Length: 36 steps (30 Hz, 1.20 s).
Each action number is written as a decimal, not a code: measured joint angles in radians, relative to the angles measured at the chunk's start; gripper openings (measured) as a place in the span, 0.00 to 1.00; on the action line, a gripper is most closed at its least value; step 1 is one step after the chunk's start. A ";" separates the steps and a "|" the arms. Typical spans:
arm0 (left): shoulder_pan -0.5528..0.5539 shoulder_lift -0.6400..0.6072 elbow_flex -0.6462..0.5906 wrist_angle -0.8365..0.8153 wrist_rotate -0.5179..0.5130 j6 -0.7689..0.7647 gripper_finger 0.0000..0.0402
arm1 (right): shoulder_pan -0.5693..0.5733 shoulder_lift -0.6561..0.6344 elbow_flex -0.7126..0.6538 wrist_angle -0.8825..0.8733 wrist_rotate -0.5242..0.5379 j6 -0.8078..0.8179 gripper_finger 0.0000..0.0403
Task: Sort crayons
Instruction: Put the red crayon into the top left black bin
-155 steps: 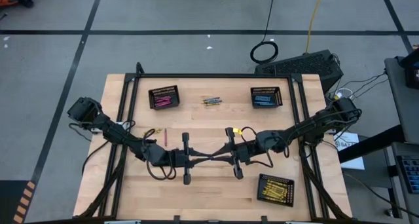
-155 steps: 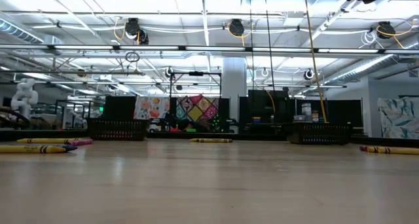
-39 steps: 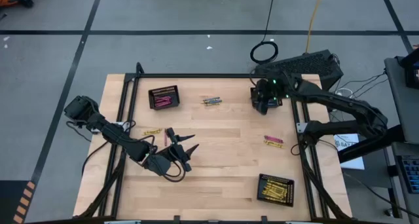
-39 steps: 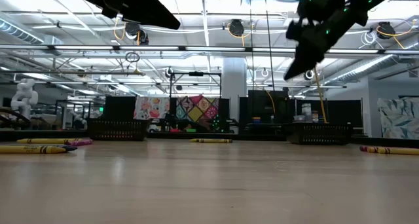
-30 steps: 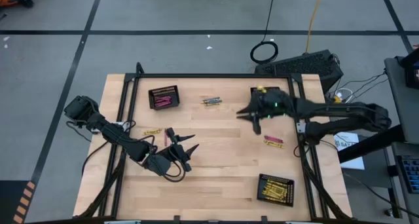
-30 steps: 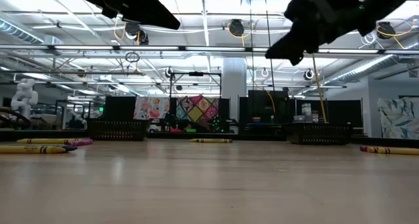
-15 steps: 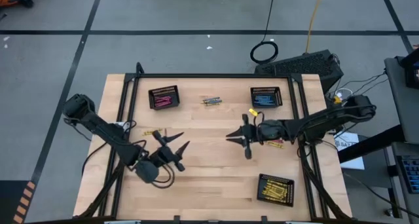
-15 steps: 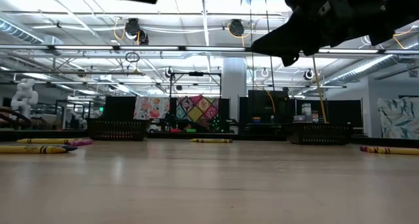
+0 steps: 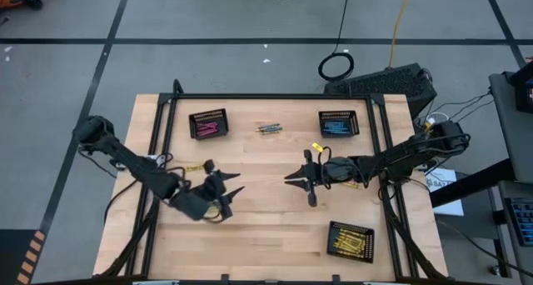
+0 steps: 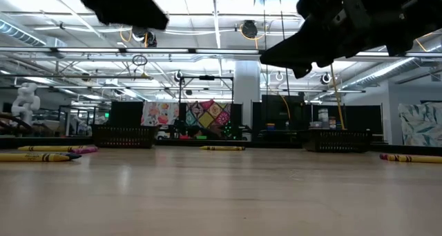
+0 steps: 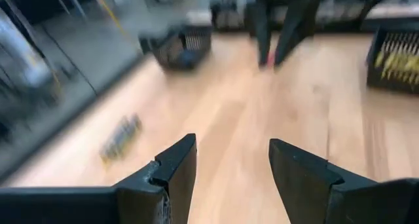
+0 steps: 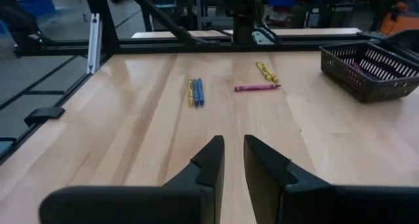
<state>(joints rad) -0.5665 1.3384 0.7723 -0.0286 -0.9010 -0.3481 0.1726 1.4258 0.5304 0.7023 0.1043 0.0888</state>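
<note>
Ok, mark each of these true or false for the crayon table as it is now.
1. The left gripper is clamped on a crayon. False: its jaws stand apart with nothing between them.
2. The basket of yellow crayons sits near the table's front right corner. True.
3. Every crayon is already in a basket. False: a few loose crayons lie on the wood between the pink-filled basket and the blue-filled basket.
4. The pink-filled and blue-filled baskets sit along the far edge, pink on the left arm's side. True.
5. The right gripper rests inside the blue-filled basket. False: it hangs over bare wood nearer the table's middle.
</note>
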 joint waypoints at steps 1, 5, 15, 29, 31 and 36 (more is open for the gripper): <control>0.023 0.000 0.000 -0.045 0.040 -0.055 0.49 | 0.000 0.000 0.000 0.005 0.000 -0.002 0.11; 0.103 0.000 0.000 -0.268 0.127 -0.300 0.49 | 0.000 0.000 0.000 0.004 0.000 -0.006 0.11; 0.144 0.000 0.000 -0.754 0.285 -0.761 0.49 | 0.000 0.000 0.000 0.004 0.000 -0.022 0.11; 0.160 0.000 -0.134 -0.763 0.360 -1.213 0.49 | 0.000 0.000 0.001 -0.003 0.000 -0.022 0.11; 0.160 0.001 -0.163 -0.718 0.350 -1.214 0.49 | 0.000 0.000 0.001 -0.003 0.000 -0.022 0.11; 0.159 0.001 -0.187 -0.638 0.303 -1.218 0.49 | 0.000 0.000 0.001 -0.003 0.000 -0.022 0.11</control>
<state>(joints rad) -0.4079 1.3398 0.5857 -0.6666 -0.5983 -1.5661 0.1722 1.4254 0.5312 0.6994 0.1040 0.0669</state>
